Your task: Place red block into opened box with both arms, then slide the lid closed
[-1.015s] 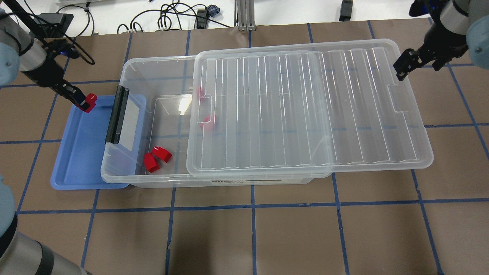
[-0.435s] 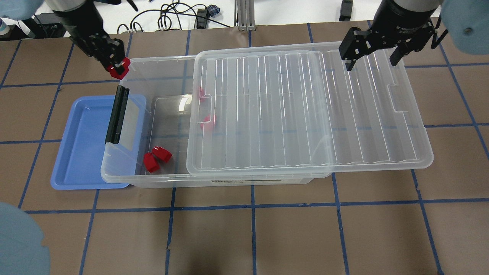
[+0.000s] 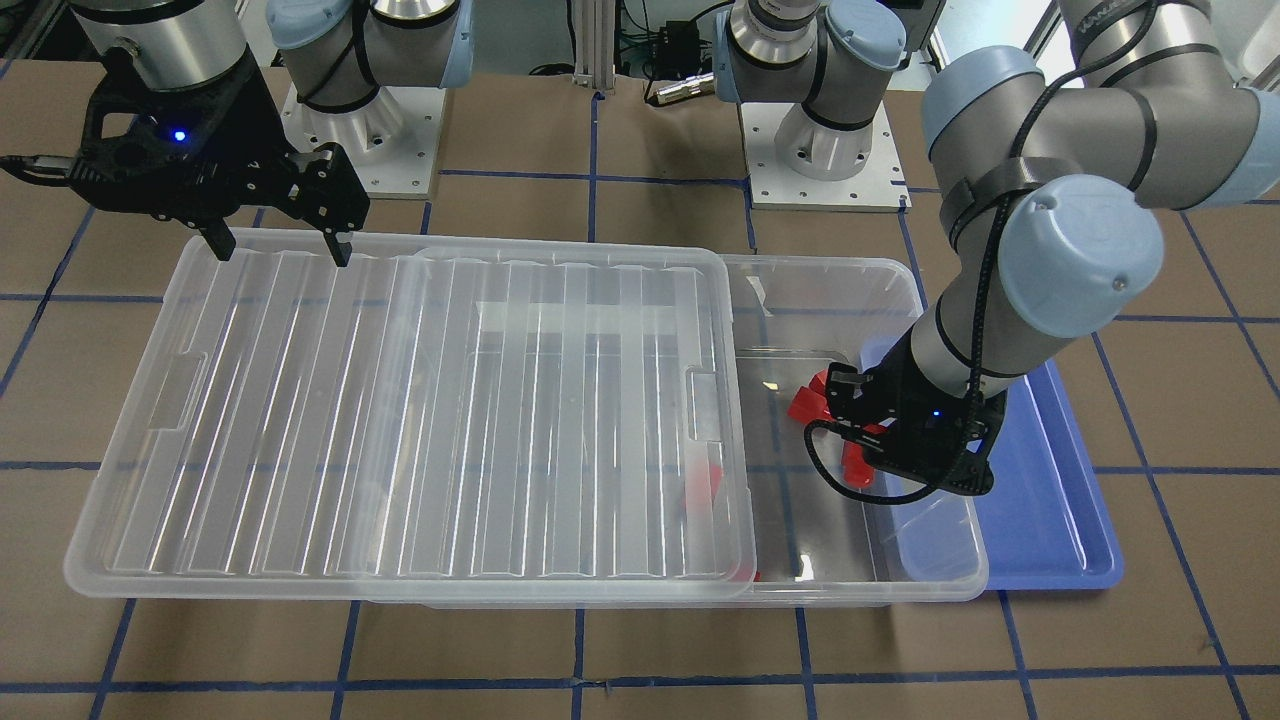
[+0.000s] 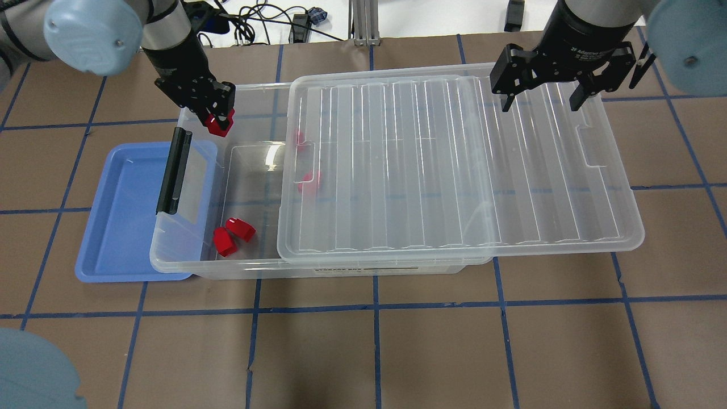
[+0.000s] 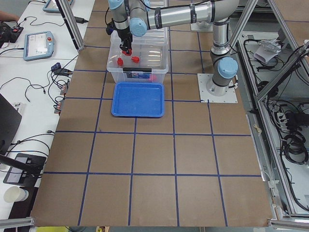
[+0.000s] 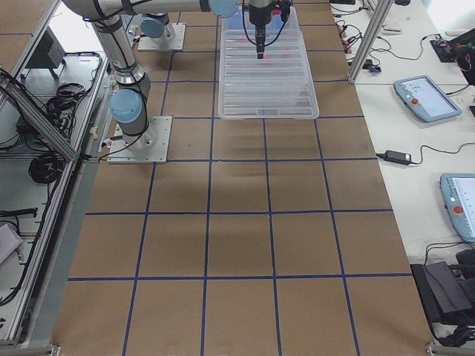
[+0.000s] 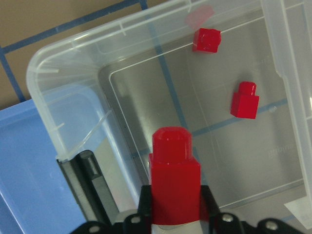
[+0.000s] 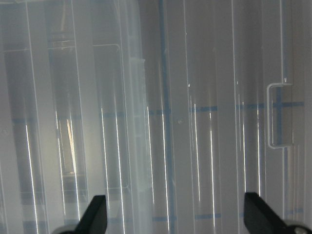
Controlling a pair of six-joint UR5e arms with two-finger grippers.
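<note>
Table [image 4: 375, 352]: one, brown, marked off in squares by blue tape.
Blue tray [image 4: 116, 227]: one, at the far left. Its right edge is tucked under the box's latch end.
Black latch [image 4: 173, 170]: one bar, across the box's left short end.
Left tool [image 4: 219, 118]: one of two, pointing down over the open end of the box near the far-left corner. Its fingers are closed tight on a block.
Held red block [image 4: 219, 127]: one, pinched by its body with the stub pointing away from the fingers. The left wrist view shows it [image 7: 173, 180] hanging above the box floor, close to the latch end.
Box [image 4: 255, 99]: one, clear, lying lengthwise. Only its left part is uncovered.
Loose red blocks: four on the box floor.
- Two lie in the open part near the front wall, one [image 4: 225, 241] just beside the other [image 4: 241, 227].
- Two show blurred through the lid's left edge, one [image 4: 298, 136] toward the far wall and one [image 4: 309, 180] near the middle.
Red blocks in all: five.
Lid [image 4: 454, 170]: one, ribbed, with two notches. It rests on the box, shifted to the right so that it overhangs the right end.
Right tool [image 4: 539, 101]: the second of two, above the lid's far-right part. Its fingers are spread wide and hold nothing.
</note>
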